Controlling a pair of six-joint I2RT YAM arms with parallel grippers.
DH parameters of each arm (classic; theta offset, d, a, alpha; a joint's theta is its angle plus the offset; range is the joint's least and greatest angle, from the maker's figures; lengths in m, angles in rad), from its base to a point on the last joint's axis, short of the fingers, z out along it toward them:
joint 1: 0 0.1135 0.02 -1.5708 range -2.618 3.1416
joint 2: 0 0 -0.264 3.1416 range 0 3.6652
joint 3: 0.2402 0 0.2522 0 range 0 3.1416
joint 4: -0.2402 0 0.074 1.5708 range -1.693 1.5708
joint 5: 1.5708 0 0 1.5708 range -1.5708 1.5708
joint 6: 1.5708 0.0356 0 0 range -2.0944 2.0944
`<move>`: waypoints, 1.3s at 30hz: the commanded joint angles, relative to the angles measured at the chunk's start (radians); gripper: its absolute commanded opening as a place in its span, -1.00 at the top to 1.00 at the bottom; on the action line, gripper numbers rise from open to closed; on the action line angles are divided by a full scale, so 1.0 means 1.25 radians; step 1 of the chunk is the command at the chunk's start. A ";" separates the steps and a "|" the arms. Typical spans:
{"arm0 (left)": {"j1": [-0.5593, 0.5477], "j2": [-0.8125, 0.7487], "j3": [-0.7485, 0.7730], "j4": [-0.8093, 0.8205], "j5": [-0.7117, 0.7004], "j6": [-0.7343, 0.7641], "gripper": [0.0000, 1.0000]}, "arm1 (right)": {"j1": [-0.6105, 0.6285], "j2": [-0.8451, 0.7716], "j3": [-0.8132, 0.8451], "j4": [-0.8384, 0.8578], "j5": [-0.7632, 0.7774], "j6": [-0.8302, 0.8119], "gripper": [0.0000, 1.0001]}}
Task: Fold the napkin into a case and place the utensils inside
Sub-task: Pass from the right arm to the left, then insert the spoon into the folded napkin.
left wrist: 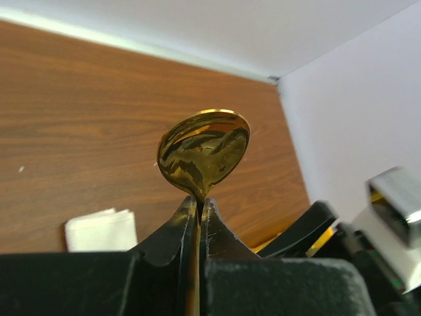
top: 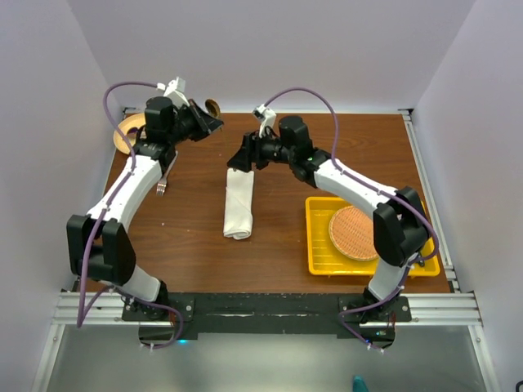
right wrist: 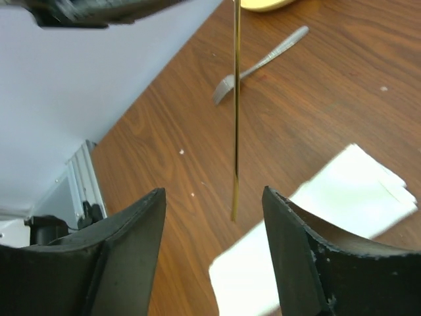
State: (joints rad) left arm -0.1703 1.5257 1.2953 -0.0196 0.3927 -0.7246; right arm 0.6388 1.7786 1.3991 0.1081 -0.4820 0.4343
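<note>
The gold spoon (left wrist: 204, 153) stands up out of my left gripper (left wrist: 199, 201), which is shut on its neck, raised over the table's back left (top: 214, 121). The spoon's thin gold handle (right wrist: 235, 118) hangs between the fingers of my right gripper (right wrist: 214, 194), which is open and touches neither side of it. The napkin (top: 239, 204) lies folded as a narrow cream-white case in the middle of the table, its far end under my right gripper (top: 243, 157). The napkin (right wrist: 316, 230) shows below the right jaws and as a white corner (left wrist: 99, 230) in the left wrist view.
A grey metal fork (top: 163, 184) lies on the wood left of the napkin, also the fork (right wrist: 263, 62) in the right wrist view. A tan plate (top: 124, 135) sits at the back left. A yellow tray (top: 320, 245) with a round woven orange mat (top: 353, 233) stands at the right.
</note>
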 commanded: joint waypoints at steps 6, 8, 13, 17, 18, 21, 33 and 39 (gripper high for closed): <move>-0.024 0.113 0.051 -0.124 -0.035 0.161 1.00 | -0.101 0.112 0.081 -0.181 -0.055 -0.057 -0.23; -0.031 0.144 0.063 -0.125 -0.037 0.190 1.00 | -0.107 0.159 0.105 -0.183 -0.053 -0.054 -0.22; -0.050 0.225 0.133 -0.145 -0.048 0.225 1.00 | -0.118 0.237 0.165 -0.194 -0.043 -0.042 -0.19; -0.066 0.270 0.172 -0.161 -0.054 0.240 1.00 | -0.129 0.296 0.201 -0.201 -0.056 -0.017 -0.11; -0.067 0.277 0.180 -0.162 -0.056 0.239 1.00 | -0.129 0.311 0.206 -0.202 -0.060 -0.015 -0.10; -0.077 0.299 0.192 -0.167 -0.056 0.237 1.00 | -0.133 0.345 0.226 -0.214 -0.070 -0.014 -0.09; -0.096 0.376 0.227 -0.174 -0.068 0.212 1.00 | -0.155 0.410 0.233 -0.211 -0.078 0.018 -0.08; -0.107 0.394 0.227 -0.186 -0.076 0.203 1.00 | -0.158 0.442 0.242 -0.174 -0.119 0.064 -0.05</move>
State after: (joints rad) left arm -0.2890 2.0090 1.5318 -0.2588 0.3058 -0.4549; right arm 0.4431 2.3024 1.6688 -0.1429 -0.5976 0.4683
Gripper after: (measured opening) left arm 0.051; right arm 0.529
